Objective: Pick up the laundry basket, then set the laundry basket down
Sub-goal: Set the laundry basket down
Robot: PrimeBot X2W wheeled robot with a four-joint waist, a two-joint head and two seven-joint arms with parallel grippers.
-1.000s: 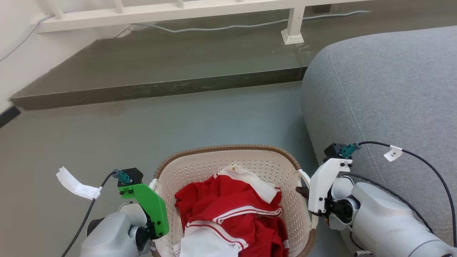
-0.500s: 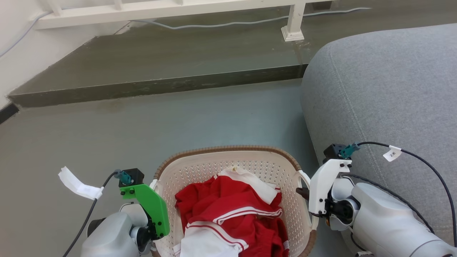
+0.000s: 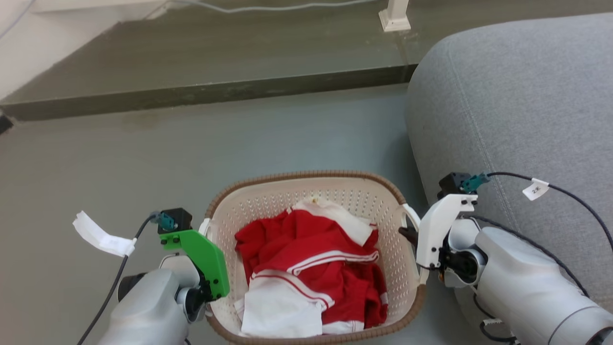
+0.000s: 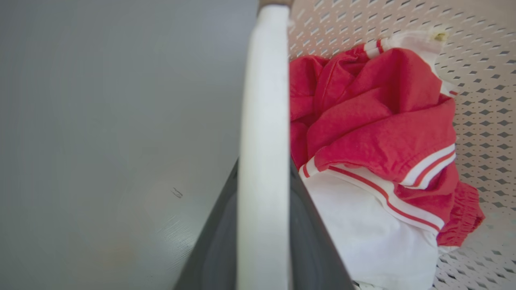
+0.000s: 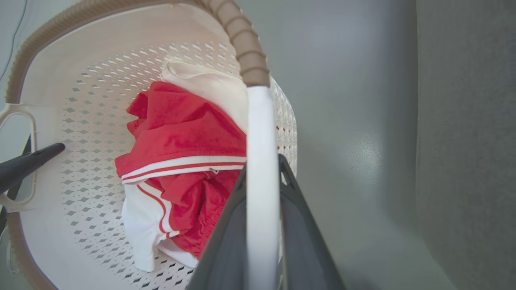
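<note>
The big grey sofa [image 3: 517,96] looks soft and fuzzy, and the grey floor [image 3: 143,158] looks smooth and hard. The laundry basket [image 3: 306,173] sits between the two arms, just beside the sofa and over the floor; I cannot tell if its bottom touches the floor. It is a rounded box of cream plastic full of little holes, with a bumpy brown rim that looks woven. I think it is light and stiff, but the thin walls may bend a bit. The red and white clothes [image 3: 311,258] inside are soft and floppy, so they add little weight and could slide if the basket tips. The best places to hold are the two smooth white loops on the sides. They look a bit slippery, so both sides should stay level. The left gripper [image 4: 264,161] has its dark fingers pinched on the left handle [image 4: 264,100]. The right gripper [image 5: 263,165] is pinched on the right handle [image 5: 262,121] the same way.
</note>
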